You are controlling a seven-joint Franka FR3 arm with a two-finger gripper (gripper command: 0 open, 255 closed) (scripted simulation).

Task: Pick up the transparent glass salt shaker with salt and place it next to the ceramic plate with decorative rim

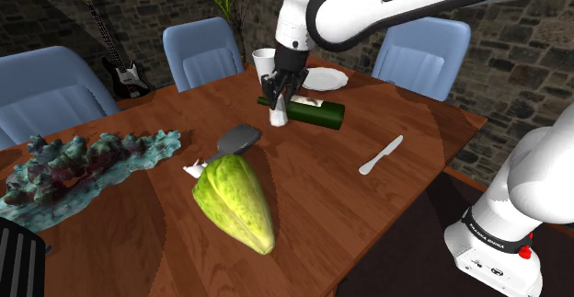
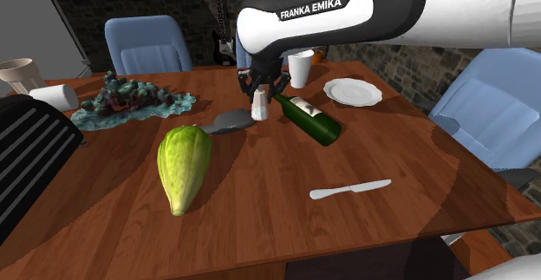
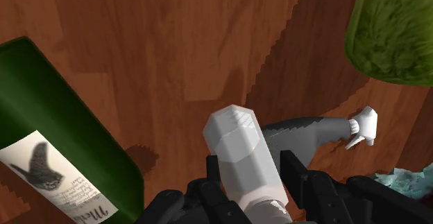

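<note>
— Black ribbed object [image 1: 18, 260] is sitting nearest in the shoulder view, at the near left, with a green leafy vegetable [image 1: 235, 201] lying to its right on the wooden surface [image 1: 322, 194]. Where is the salt shaker [image 1: 276, 115] sitting?

— Farther off, mid-surface. The end effector [image 1: 278, 102] is clamping the whitish salt shaker from above, right beside the neck of a green bottle [image 1: 313, 112] that is lying on its side. The plate [image 1: 324, 78] is resting farther back and to the right, apart from it.

— And the second exterior view?

— The vegetable [image 2: 183, 166] is lying nearest, with a knife [image 2: 350, 188] to its right. Beyond them the end effector [image 2: 260, 90] is gripping the salt shaker [image 2: 259, 107] between a grey spray bottle [image 2: 230, 122] and the green bottle [image 2: 310, 120]. The plate [image 2: 352, 91] is lying at the far right, by a white cup [image 2: 301, 68].

— Is the base touching the surface?

— I cannot tell. In the wrist view the end effector [image 3: 253, 188] is squeezing the faceted salt shaker [image 3: 239, 150], both fingers [image 3: 293, 170] pressing its sides, with the green bottle [image 3: 62, 139] just beside it.
</note>
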